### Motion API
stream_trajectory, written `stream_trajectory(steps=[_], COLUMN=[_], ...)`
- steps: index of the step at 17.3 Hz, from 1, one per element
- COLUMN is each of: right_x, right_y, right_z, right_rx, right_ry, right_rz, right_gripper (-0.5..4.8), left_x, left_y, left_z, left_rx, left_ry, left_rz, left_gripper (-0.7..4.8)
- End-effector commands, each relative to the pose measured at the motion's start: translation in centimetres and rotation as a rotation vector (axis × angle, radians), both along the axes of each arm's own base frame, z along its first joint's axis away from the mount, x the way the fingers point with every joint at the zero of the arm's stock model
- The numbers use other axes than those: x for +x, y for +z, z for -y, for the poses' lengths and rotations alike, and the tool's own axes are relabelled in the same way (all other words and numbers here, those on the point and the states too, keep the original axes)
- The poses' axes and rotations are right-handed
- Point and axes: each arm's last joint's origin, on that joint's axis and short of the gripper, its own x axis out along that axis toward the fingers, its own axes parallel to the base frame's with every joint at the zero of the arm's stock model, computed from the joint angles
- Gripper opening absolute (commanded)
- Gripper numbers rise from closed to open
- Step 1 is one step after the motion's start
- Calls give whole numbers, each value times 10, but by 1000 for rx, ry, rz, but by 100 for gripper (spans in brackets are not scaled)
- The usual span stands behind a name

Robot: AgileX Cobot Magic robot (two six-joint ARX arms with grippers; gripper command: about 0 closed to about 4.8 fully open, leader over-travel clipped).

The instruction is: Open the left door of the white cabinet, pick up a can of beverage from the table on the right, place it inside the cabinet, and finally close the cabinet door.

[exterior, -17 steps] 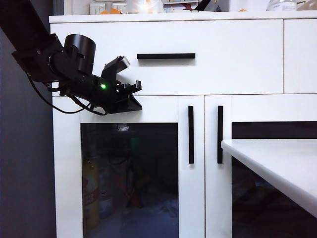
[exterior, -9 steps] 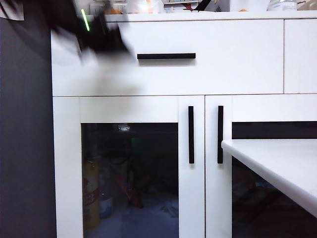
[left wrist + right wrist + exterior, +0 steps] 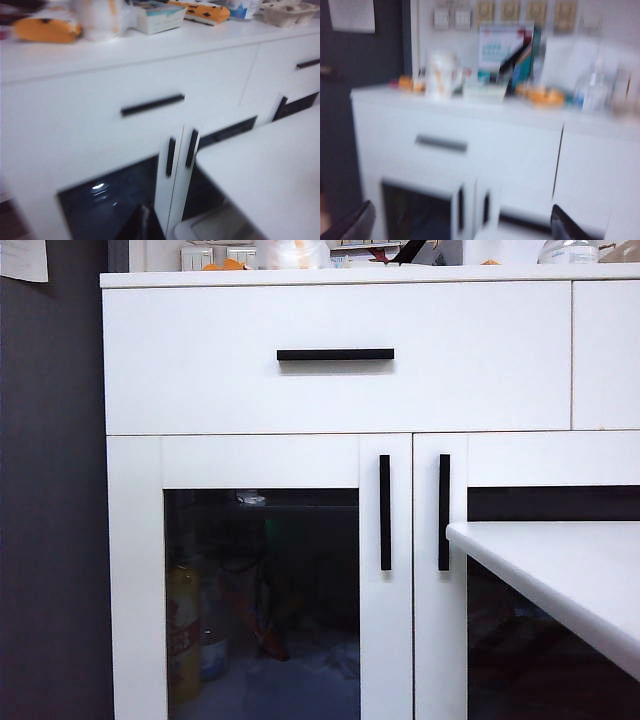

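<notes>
The white cabinet (image 3: 200,370) fills the exterior view. Its left door (image 3: 260,460) is closed, its black bar handle (image 3: 385,512) upright. The table (image 3: 560,570) juts in at the right. No can of beverage shows in any view. Neither arm is in the exterior view. In the blurred left wrist view my left gripper (image 3: 145,224) is a single dark tip, shut on nothing, held off from the left door (image 3: 110,200) and its handle (image 3: 171,156). In the right wrist view my right gripper (image 3: 461,215) stands open, fingers (image 3: 357,222) far apart, well back from the cabinet (image 3: 470,135).
A drawer with a horizontal black handle (image 3: 335,354) sits above the doors. The neighbouring door's handle (image 3: 443,512) is close beside the left one. Boxes and bottles (image 3: 500,55) crowd the cabinet top. A yellow bottle (image 3: 183,630) shows behind the glass. A dark wall (image 3: 50,540) is on the left.
My left arm, in front of the drawer's left end a second ago, swept upward and left the exterior view. The door has stayed closed.
</notes>
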Motion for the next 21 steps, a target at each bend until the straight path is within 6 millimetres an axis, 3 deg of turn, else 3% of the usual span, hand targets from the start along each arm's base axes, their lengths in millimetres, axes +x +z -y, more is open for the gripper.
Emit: stream_trajectory(steps=[1, 3, 5, 6, 8, 11, 12, 15, 18, 21], right_x=[-15, -10, 12, 32, 67, 107, 114, 126, 132, 137], right_y=[-21, -29, -39, -51, -77, -122, -134, -170, -193, -210], right_z=[3, 2, -4, -11, -22, -31, -32, -36, -37, -34], right_rx=[12, 8, 38, 75, 118, 189, 188, 175, 166, 168], right_ry=[12, 11, 65, 134, 204, 212, 197, 185, 164, 19], right_rz=[-98, -119, -150, -170, -190, -230, -248, -340, -410, -447], right_gripper=[479, 479, 479, 479, 479, 479, 438, 19, -2, -2], left_x=[-57, -85, -97, -98, -81, -50, -42, -27, -21, -20], left_y=[-31, -61, -95, -118, -151, -182, -193, -226, -247, -255], left_z=[-19, -29, -34, -35, -29, -19, -16, -14, -13, -13], left_rx=[-64, -137, -173, -193, -207, -279, -313, -321, -317, -315], left_ry=[29, 68, 125, 145, 142, 137, 147, 226, 288, 288], left_rz=[24, 58, 64, 54, -2, -105, -128, -191, -253, -298], left_gripper=[-6, -6, -6, -6, -6, -5, -5, -5, -6, -5])
